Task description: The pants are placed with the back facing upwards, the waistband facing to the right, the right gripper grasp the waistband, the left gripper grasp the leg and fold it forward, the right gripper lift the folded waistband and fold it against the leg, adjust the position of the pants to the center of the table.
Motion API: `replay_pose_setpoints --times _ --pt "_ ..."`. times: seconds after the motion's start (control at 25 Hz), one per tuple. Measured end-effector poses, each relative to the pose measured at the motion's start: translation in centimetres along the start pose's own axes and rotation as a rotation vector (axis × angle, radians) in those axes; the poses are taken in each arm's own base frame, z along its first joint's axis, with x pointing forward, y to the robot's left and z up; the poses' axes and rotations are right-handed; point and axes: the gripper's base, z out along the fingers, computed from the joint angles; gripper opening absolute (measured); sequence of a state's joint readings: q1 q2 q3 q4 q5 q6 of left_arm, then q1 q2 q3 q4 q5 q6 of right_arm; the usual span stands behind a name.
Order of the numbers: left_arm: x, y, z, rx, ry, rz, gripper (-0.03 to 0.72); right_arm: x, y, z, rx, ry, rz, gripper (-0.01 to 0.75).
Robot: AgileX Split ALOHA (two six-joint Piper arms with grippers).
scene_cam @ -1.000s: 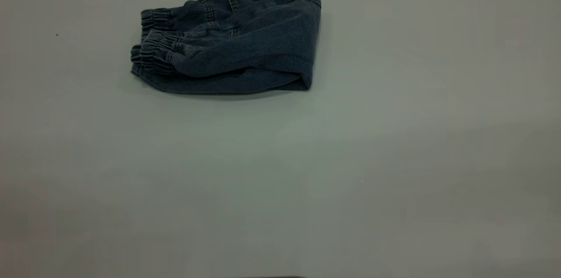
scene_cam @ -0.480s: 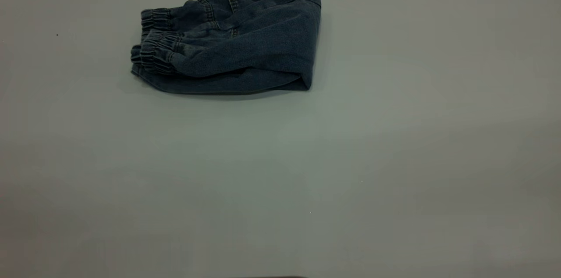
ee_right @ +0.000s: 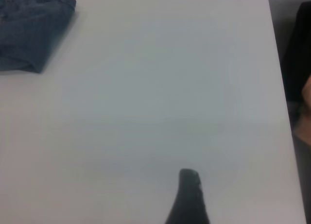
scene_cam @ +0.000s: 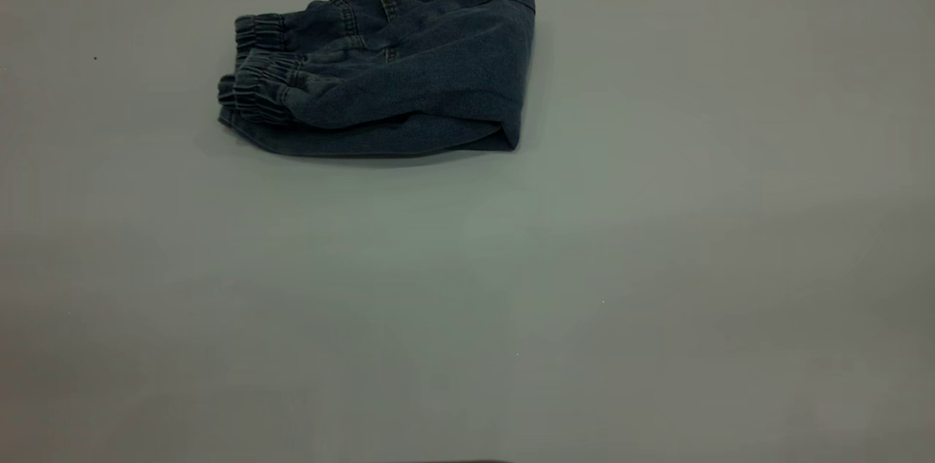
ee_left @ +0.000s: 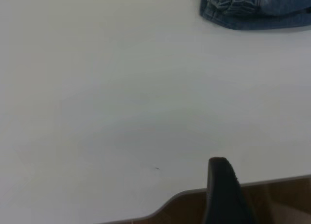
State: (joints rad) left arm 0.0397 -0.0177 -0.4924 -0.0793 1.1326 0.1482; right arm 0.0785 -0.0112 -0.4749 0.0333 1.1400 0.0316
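We see the table (scene_cam: 657,266) spread wide, with the folded pants (scene_cam: 387,76) lying toward its far edge, gathered elastic ends pointing left. Both arms sit parked near the table's near edge, well apart from the denim. Of the left gripper (ee_left: 224,195) and the right gripper (ee_right: 188,199) we see one dark finger each, so we cannot tell how their jaws stand.

Each claw cut to one dark fingertip (ee_left: 221,185); pants (ee_right: 29,32) cropped at wrist-view edges.
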Motion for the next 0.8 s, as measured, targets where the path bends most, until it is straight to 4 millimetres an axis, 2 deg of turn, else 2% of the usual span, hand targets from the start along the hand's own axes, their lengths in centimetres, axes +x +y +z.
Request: replay_pose_setpoints --times 0.8 --pt "0.01 0.00 -0.01 0.000 -0.001 0.000 0.379 0.00 0.08 0.00 -0.009 0.000 0.005 0.491"
